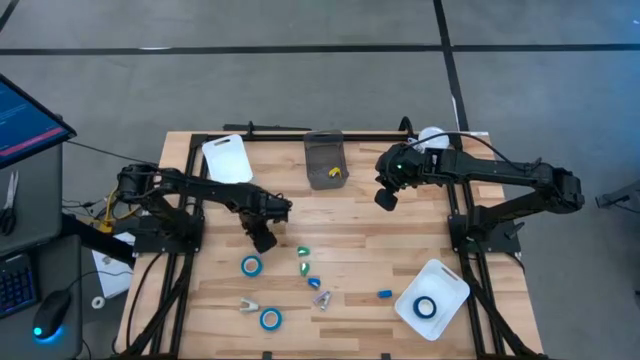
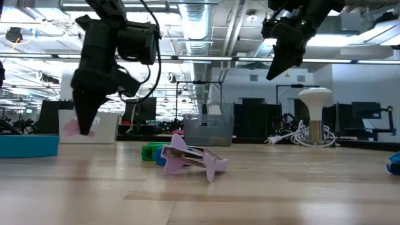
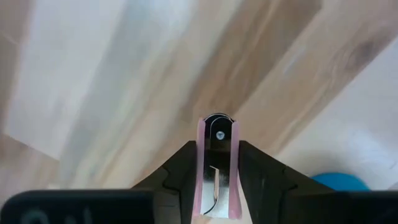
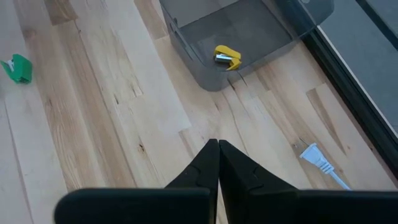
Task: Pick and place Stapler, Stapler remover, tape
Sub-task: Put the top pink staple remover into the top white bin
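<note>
My left gripper (image 1: 262, 238) hangs over the left part of the table, above a blue tape roll (image 1: 251, 265), and is shut on a pink staple remover (image 3: 217, 163). A second roll (image 1: 270, 319) lies flat near the near edge. The third (image 1: 426, 307) lies in a white tray (image 1: 447, 281). Several small staple removers, green (image 1: 303, 248), blue (image 1: 313, 282) and pink (image 2: 190, 159), lie loose on the wood. My right gripper (image 1: 387, 197) is shut and empty, raised beside a grey bin (image 1: 325, 155) that holds a small yellow stapler (image 4: 227, 57). My left gripper pinches the pink staple remover between its two fingers, one pink side (image 3: 200, 163) against each finger. The fingers (image 2: 84, 119) point down from above. The remover's metal end with a screw (image 3: 218, 133) sticks out past the fingertips. It is lifted clear of the table.
A white cutting board (image 1: 228, 158) lies at the far left of the table, and a white plug (image 4: 317, 158) lies near the far edge by the bin. Bare wood stretches between the bin and the loose items. A monitor and keyboard stand off the table's left side.
</note>
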`<state>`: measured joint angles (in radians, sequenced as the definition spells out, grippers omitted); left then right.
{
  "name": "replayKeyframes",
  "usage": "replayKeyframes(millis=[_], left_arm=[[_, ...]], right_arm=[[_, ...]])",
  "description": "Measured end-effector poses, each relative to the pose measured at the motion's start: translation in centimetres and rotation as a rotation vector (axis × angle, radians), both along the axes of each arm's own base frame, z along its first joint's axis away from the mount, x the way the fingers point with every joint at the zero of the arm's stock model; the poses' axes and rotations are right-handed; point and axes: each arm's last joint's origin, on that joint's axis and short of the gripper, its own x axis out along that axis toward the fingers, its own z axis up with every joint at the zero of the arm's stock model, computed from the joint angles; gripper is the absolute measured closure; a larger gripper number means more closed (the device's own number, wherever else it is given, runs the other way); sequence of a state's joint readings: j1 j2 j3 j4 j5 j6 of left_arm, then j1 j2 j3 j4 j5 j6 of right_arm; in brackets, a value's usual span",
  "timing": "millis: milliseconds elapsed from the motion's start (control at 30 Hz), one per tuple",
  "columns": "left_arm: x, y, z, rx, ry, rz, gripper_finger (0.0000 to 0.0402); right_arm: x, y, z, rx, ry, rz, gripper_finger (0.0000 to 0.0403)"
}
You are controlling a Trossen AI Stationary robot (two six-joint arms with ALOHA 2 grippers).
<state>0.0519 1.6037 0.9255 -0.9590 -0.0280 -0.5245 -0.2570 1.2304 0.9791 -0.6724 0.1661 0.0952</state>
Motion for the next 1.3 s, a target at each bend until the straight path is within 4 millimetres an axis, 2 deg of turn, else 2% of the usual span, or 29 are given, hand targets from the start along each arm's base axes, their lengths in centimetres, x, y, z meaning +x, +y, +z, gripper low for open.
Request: replayKeyframes(millis=[233, 433, 533, 700, 833, 933, 1100, 1300], left_arm=[[0.4, 1.8, 2.1, 0.075, 0.045, -0.029, 0.0302], [-0.1, 3.9, 3.9, 0.165, 0.138, -0.047, 0.0302], [-0.6, 5.0, 5.2, 0.199, 0.114, -0.032, 0.0302], [-3.0, 6.6, 8.4, 0.279, 0.003, 0.064, 0.0302], [-5.8, 7.8, 11.2, 0.357, -0.096, 0.144, 0.0305], [-7.7, 8.9, 12.5, 0.424, -0.128, 0.188, 0.0314], [-9.6, 11.2, 13.2, 0.473, -0.129, 0.258, 0.0323], [-9.8, 14.3, 12.4, 0.434, -0.167, 0.316, 0.032]], right_arm=[[0.0, 0.0, 0.0, 0.0, 0.0, 0.0, 0.0402], [0.0, 0.0, 0.0, 0.0, 0.0, 0.0, 0.0402], [0.0, 0.0, 0.0, 0.0, 0.0, 0.0, 0.0402], [0.0, 0.0, 0.0, 0.0, 0.0, 0.0, 0.0402], [0.0, -0.1, 0.0, -0.009, -0.001, -0.009, 0.0402], [0.0, -0.2, 0.1, -0.016, -0.004, -0.019, 0.0402], [0.0, -0.4, 0.1, -0.02, -0.016, -0.026, 0.0402], [0.0, -0.4, 0.1, -0.02, -0.018, -0.026, 0.0402]])
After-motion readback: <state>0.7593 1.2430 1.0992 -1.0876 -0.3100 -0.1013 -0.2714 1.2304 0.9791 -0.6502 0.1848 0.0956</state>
